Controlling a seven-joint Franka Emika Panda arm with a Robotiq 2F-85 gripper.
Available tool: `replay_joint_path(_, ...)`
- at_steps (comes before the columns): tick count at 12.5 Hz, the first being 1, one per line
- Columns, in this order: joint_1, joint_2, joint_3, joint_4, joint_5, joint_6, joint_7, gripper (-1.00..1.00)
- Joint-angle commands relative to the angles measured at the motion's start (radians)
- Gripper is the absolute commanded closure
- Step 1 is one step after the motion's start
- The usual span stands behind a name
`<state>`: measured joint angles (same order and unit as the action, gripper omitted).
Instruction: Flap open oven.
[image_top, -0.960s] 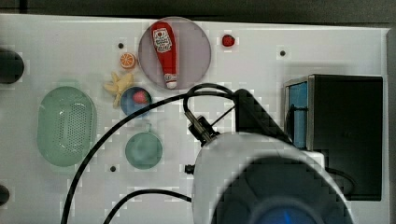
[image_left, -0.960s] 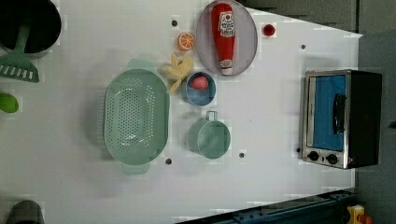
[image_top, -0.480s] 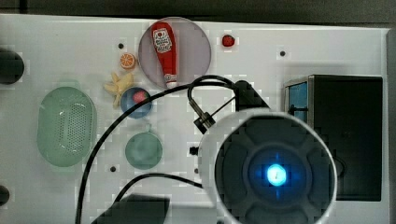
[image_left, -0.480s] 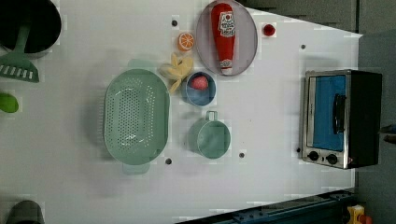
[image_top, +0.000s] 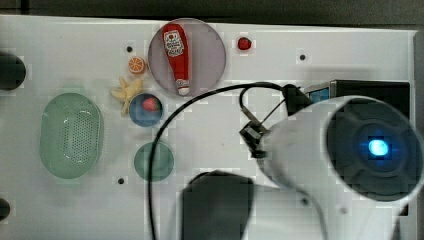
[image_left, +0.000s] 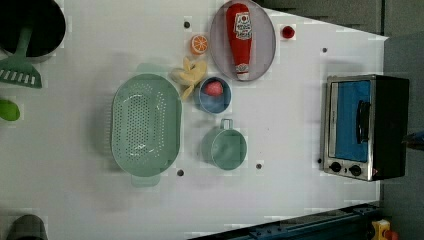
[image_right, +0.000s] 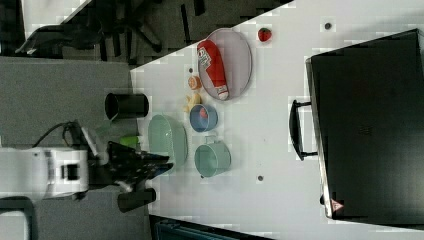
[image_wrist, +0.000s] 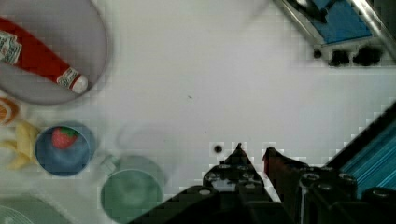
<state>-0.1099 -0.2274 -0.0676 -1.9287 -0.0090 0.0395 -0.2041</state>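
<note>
Black-handled oven (image_left: 367, 127) door is shut; end effector (image_wrist: 252, 154), fingers nearly closed and empty, risks missing the handle (image_left: 363, 121) if misaligned.

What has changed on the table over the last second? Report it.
The arm swung toward the top view's right and now covers most of the oven there. Nothing was grasped or released. In the left view the oven door is shut as before, and the dishes and ketchup bottle lie unmoved.
</note>
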Motion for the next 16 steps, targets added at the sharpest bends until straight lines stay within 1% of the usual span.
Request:
replay_joint_path(1, -0.013, 0.042, -0.085, -0.046, -0.033, 0.105, -0.392, 0.65)
replay_joint_path(4, -0.018, 0.076, -0.155, -0.121, -0.072, 0.277, -0.667, 0.65)
replay_joint_path(8, -0.021, 0.128, -0.249, -0.241, -0.074, 0.518, -0.841, 0.65)
replay_joint_path(10, -0.021, 0.166, -0.284, -0.282, -0.076, 0.659, -0.935, 0.65)
replay_joint_path(13, -0.021, 0.235, -0.314, -0.306, -0.076, 0.791, -0.970, 0.65)
replay_joint_path(16, -0.021, 0.307, -0.325, -0.310, -0.076, 0.801, -0.971, 0.65)
